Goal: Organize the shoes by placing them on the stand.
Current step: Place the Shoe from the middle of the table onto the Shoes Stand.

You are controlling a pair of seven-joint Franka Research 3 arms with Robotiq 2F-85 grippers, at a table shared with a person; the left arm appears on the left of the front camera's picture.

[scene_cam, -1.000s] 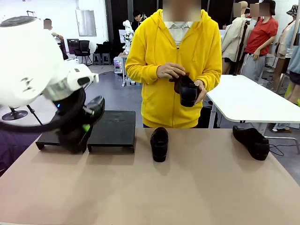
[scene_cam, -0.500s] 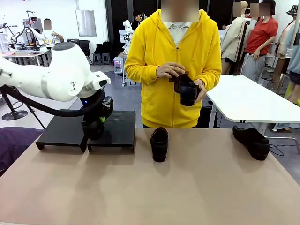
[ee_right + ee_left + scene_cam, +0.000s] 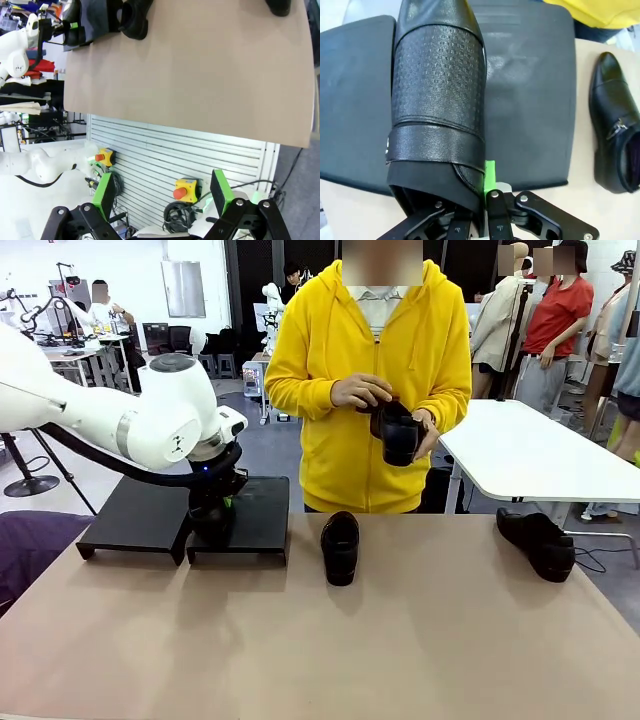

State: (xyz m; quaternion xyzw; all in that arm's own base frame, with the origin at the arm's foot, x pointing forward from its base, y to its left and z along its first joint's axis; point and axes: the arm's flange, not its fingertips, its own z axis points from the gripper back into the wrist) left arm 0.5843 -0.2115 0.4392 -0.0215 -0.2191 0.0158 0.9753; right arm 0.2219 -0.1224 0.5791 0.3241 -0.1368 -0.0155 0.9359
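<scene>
The left end effector (image 3: 482, 187) is clamped on the collar of one shoe (image 3: 440, 85), one green-padded finger outside the leather and the other hidden inside the opening. That shoe's long axis runs out along the fingers, toe away from the wrist, over the matte black stand (image 3: 530, 100); whether its sole touches the stand I cannot tell. Its vamp is embossed with a fine square grid, and a smooth strap with a small metal stud crosses behind it.

A second shoe (image 3: 340, 547) rests on the tan surface (image 3: 400, 650) just beside the stand, lengthwise from near to far, rounded toe toward the person. It is glossy, with a metal buckle on its side. A third shoe (image 3: 537, 543) lies well apart at the right, set diagonally. The person in the yellow hoodie holds the fourth shoe (image 3: 400, 437) in both hands at waist height.

The right end effector (image 3: 162, 192) hangs off the surface's near edge, fingers spread wide and empty.
</scene>
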